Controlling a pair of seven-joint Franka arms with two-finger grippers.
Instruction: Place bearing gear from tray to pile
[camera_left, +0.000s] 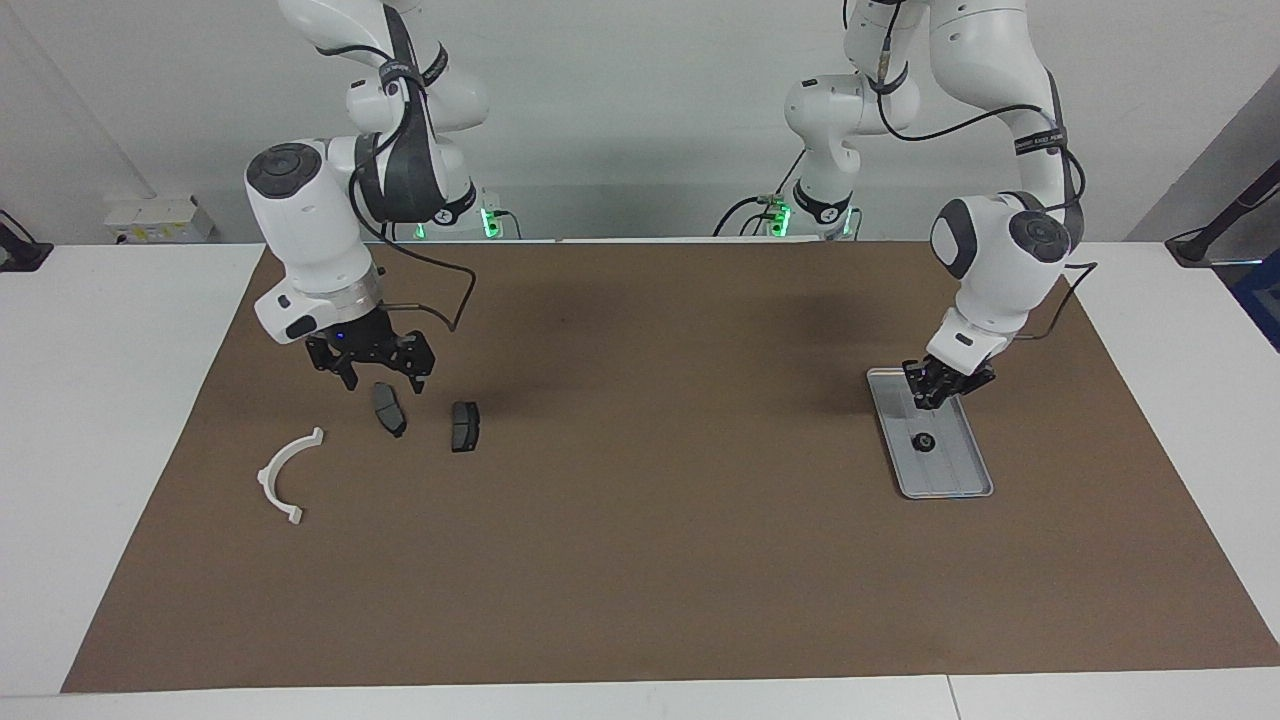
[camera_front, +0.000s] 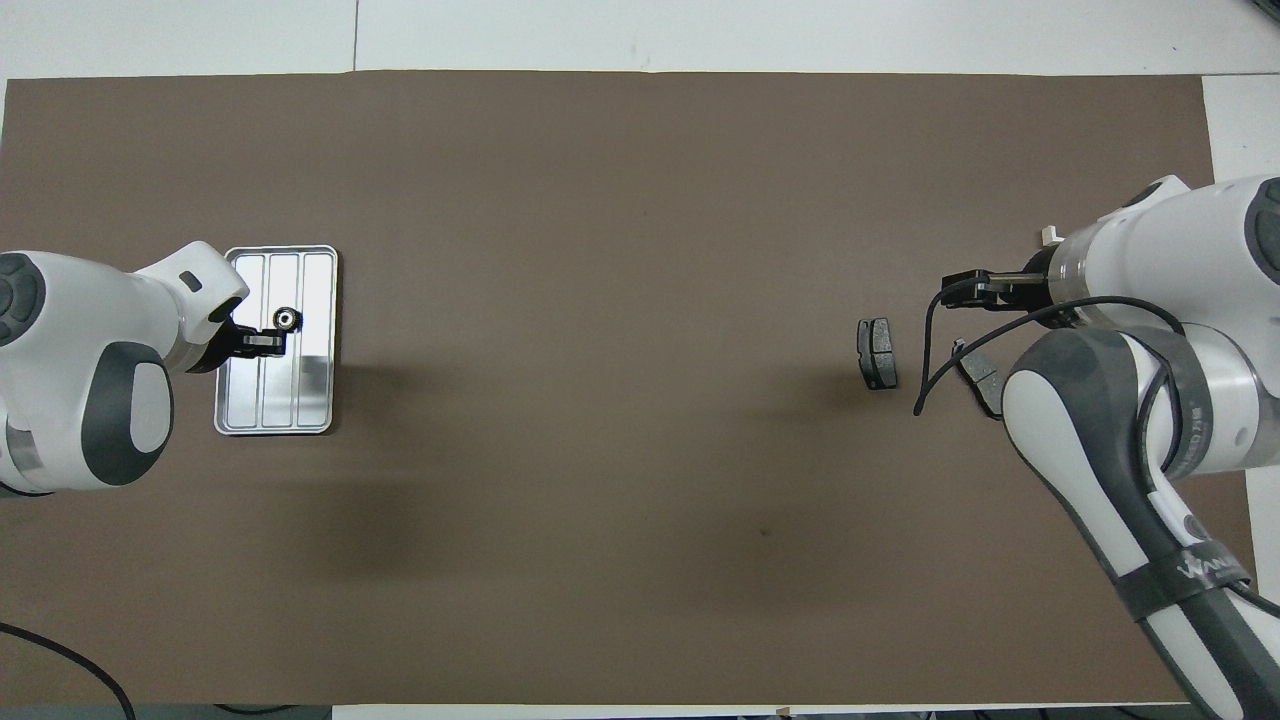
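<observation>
The bearing gear, small, dark and round, lies in the silver-grey tray toward the left arm's end of the table. My left gripper is closed on another small dark part and hangs low over the tray, just short of the gear on the robots' side, not touching it. The pile lies toward the right arm's end: a white bracket and two dark brake pads. My right gripper is open and empty, hovering over the pad nearer the bracket.
A brown mat covers most of the white table. In the overhead view the right arm hides the bracket and part of one pad. A wide stretch of bare mat lies between tray and pile.
</observation>
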